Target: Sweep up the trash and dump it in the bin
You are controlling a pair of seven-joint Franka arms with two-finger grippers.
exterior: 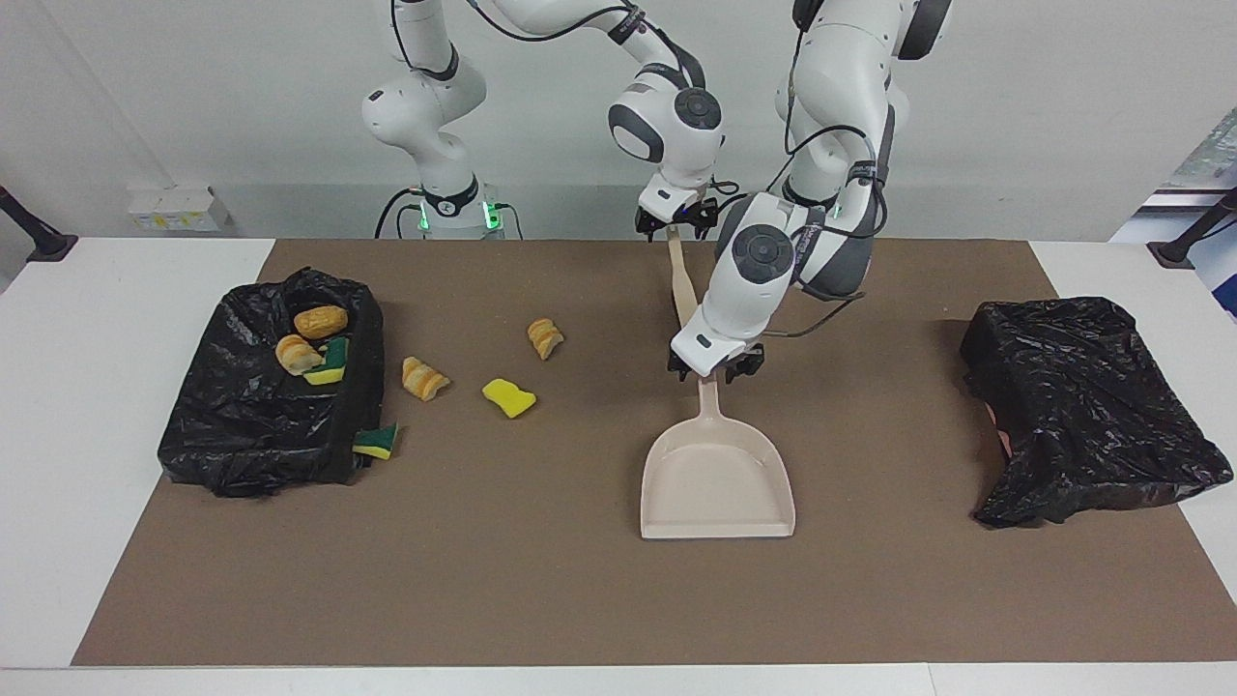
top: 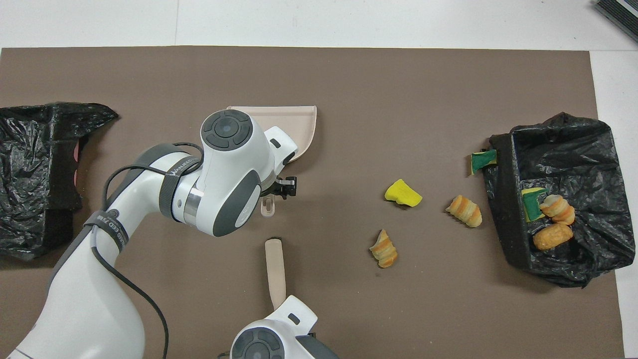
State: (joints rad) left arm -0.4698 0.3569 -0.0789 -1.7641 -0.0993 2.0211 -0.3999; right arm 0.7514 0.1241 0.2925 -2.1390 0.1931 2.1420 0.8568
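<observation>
The beige dustpan [exterior: 717,474] lies flat on the brown mat, its mouth turned away from the robots. My left gripper [exterior: 715,371] is closing around its handle; in the overhead view my left gripper [top: 280,191] covers most of the pan [top: 299,130]. My right gripper [exterior: 674,227] is open around a beige stick-like tool [exterior: 683,285] that slants down to the mat. Loose trash lies toward the right arm's end: two bread chunks [exterior: 545,338] [exterior: 424,378], a yellow sponge bit [exterior: 508,397] and a green-yellow sponge [exterior: 376,442] against the black bin [exterior: 253,440]. In the bin lie two bread chunks [exterior: 320,321] [exterior: 298,355] and a sponge [exterior: 331,362].
A second black-bagged box [exterior: 1092,406] stands at the left arm's end of the table. The brown mat [exterior: 541,580] covers most of the white table.
</observation>
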